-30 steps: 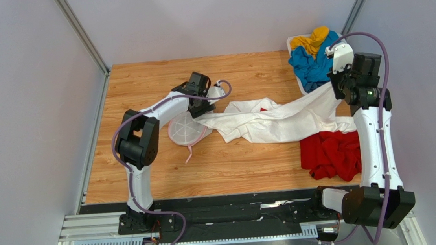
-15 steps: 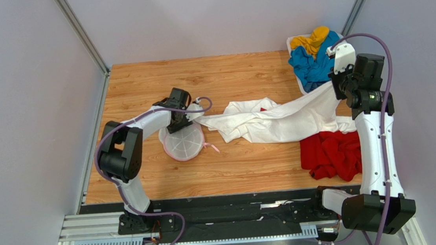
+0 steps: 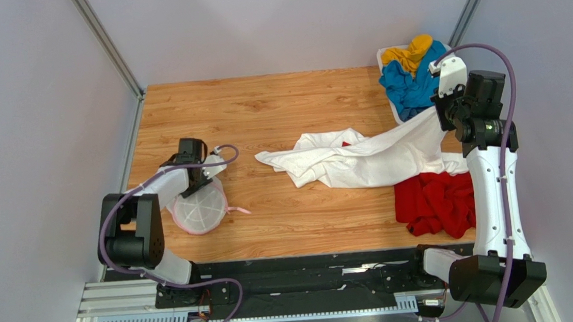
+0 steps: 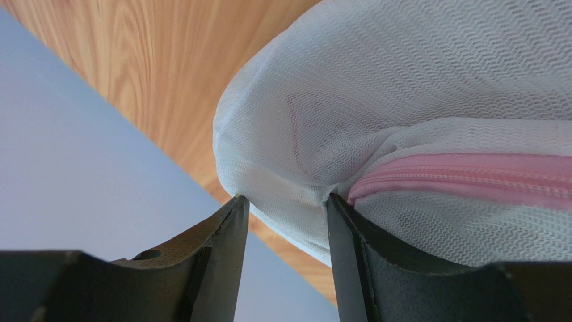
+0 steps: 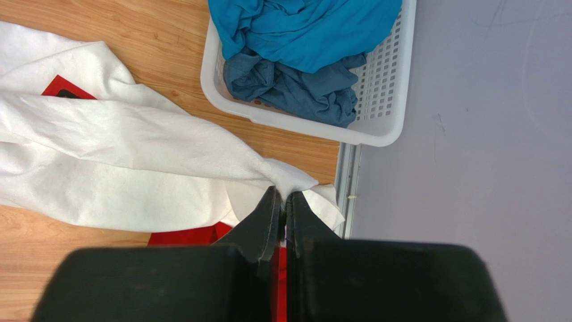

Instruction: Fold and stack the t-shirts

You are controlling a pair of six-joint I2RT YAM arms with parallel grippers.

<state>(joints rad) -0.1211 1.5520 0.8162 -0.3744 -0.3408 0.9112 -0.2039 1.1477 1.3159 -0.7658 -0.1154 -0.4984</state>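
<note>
A large white t-shirt [image 3: 359, 158] lies stretched across the middle of the table, a corner of its red print [image 5: 60, 87] showing. My right gripper [image 3: 443, 112] is shut on its right edge [image 5: 283, 196] and holds that end lifted. A crumpled red t-shirt [image 3: 433, 202] lies below it near the right arm. Blue [image 3: 412, 88] and yellow [image 3: 411, 51] t-shirts sit in the white basket [image 5: 383, 100]. My left gripper [image 3: 203, 182] is far to the left. Its fingers are half open against a round white mesh bag [image 4: 403, 87].
The mesh bag [image 3: 199, 207] has a pink zipper [image 4: 470, 178] and rests near the table's left edge. The basket stands in the back right corner against the wall. Grey walls enclose the wooden table on the left, back and right.
My left gripper has swung left and nearer to me, dragging the mesh bag away from the white t-shirt's left end. Its jaws narrowed. The right arm and the shirts stayed still.
</note>
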